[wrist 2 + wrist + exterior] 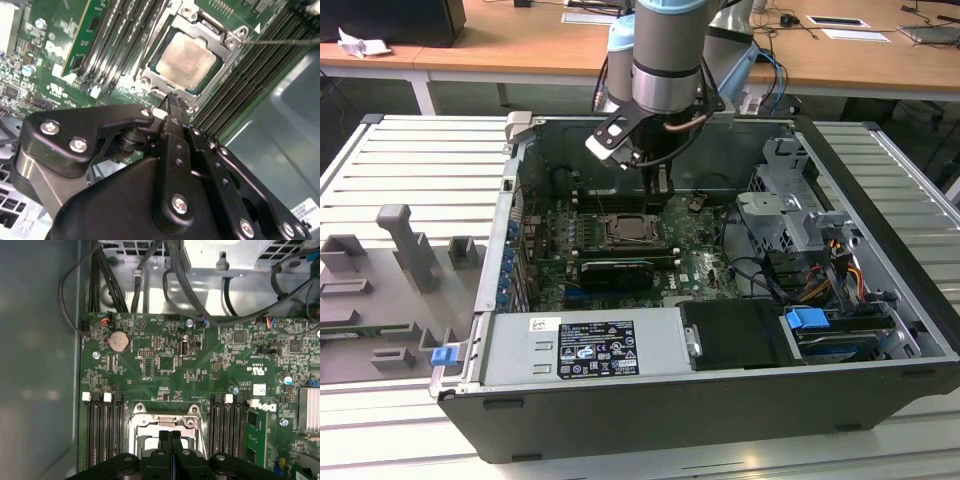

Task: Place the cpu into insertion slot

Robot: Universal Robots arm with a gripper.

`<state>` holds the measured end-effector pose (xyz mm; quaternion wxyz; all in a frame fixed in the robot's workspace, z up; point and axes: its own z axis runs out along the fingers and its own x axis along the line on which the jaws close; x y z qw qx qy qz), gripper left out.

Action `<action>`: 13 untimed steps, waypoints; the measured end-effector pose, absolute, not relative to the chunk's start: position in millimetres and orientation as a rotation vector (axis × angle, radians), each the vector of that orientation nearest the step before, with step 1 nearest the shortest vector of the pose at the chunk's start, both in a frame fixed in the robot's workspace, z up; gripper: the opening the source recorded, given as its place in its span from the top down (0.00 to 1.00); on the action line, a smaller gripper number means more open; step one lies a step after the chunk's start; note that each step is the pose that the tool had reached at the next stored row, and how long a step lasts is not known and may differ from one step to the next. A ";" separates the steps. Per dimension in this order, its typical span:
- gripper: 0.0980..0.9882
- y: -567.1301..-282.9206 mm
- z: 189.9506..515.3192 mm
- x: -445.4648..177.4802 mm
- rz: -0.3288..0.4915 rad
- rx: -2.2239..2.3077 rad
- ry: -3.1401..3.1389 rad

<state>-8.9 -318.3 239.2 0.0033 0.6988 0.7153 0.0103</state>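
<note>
In the exterior view, the grey power supply (582, 345) lies along the near edge of the open computer case (720, 410), which sits on a slatted metal table (400, 160). Behind the power supply, the long black graphics card (615, 270) lies across the motherboard (700, 245), and just beyond that is the insertion slot (632, 232). In the second wrist view the cpu (187, 62) lies flat inside the insertion slot's shiny frame, pale metal face up. The gripper (172, 100) hangs close over the slot's edge, its jaws pressed together with nothing between them; whether the tips touch the frame I cannot tell. In the first wrist view, memory slots (104, 432) flank the insertion slot on both sides, and a coin battery (119, 341) sits farther along the board. A wooden table (520, 45) stands behind the case.
</note>
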 end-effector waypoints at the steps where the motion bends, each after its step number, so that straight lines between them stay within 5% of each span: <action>1: 0.99 -318.3 237.9 -11.5 0.033 2.188 2.246; 13: 0.99 -318.0 233.1 -36.6 0.036 2.182 2.254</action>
